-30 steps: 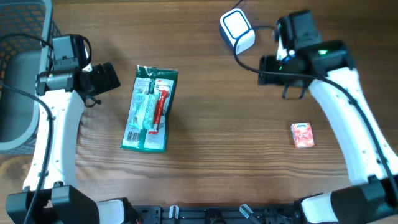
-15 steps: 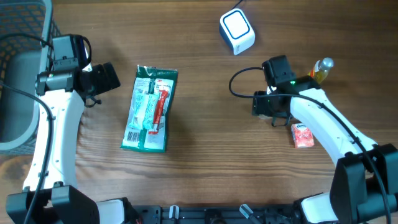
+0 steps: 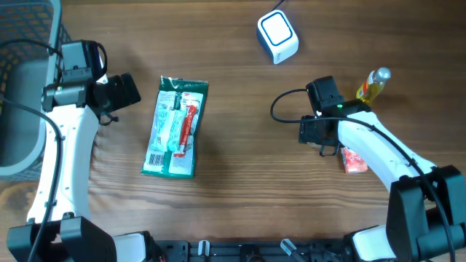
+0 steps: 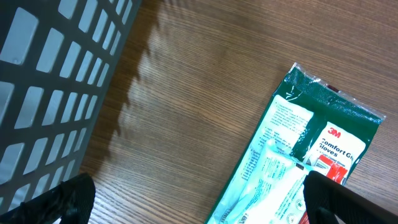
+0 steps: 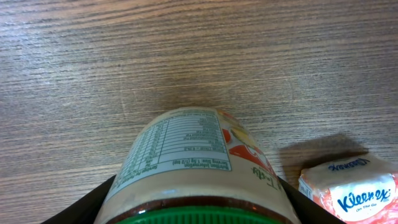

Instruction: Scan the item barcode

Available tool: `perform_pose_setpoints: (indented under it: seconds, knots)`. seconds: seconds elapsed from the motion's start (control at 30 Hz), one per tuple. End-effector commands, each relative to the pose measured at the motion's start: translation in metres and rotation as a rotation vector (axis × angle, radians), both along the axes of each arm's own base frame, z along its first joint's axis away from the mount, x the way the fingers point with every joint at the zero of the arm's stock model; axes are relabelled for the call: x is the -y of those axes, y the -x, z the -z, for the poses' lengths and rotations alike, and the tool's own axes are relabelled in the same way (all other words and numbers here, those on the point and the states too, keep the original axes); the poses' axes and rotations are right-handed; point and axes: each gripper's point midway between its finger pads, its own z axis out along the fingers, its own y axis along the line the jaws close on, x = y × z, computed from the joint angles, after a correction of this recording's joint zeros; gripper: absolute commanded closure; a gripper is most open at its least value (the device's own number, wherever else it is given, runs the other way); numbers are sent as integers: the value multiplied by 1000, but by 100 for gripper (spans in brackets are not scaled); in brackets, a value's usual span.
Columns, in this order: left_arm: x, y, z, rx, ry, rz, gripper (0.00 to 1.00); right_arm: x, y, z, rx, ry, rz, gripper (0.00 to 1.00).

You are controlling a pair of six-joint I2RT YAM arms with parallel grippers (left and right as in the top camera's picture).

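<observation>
A jar with a green lid and a printed label is grasped between the fingers of the right hand, low over the tabletop right of centre. It is held just left of a small Kleenex pack. The white scanner is seen near the far edge, well apart from the jar. The left hand is released, empty, just left of a green glove packet. A grey basket is seen at the far left.

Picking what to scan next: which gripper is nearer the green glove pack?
Left. The left gripper sits open just left of the glove pack's top end; the right gripper, closed on a jar, is far to its right, beside the tissue pack.
</observation>
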Motion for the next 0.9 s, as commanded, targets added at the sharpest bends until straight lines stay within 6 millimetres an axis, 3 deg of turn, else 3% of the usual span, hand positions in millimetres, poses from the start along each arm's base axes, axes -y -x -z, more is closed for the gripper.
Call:
perform_pose_setpoints:
  seconds: [0.0,0.07,0.1,0.17,0.27,0.4,0.47,0.5,0.57,0.67,0.8,0.87]
  knots:
    - [-3,0,0,2,-4,-15,0,6,-1,1,6,22,25,38]
    - [-3,0,0,2,-4,-15,0,6,-2,1,8,21,25,10]
    - [-3,0,0,2,-4,-15,0,6,-4,1,15,19,25,0]
    - [-3,0,0,2,-4,-15,0,4,-12,-2,47,12,18,0]
    - [-3,0,0,2,-4,-15,0,-2,-32,-38,110,-7,19,0]
    - [-3,0,0,2,-4,-15,0,-19,-60,-133,236,-93,0,4]
    - [-3,0,0,2,-4,-15,0,-35,-62,-157,261,-185,-30,20]
    - [-3,0,0,2,-4,-15,0,-45,-60,-160,251,-246,-42,36]
    - [-3,0,0,2,-4,-15,0,-54,-54,-152,209,-291,-27,62]
    - [-3,0,0,2,-4,-15,0,-65,-44,-127,145,-295,-3,78]
    - [-3,0,0,2,-4,-15,0,-86,-31,-75,70,-273,-45,78]
    - [-3,0,0,2,-4,-15,0,-84,-25,-55,34,-228,-41,78]
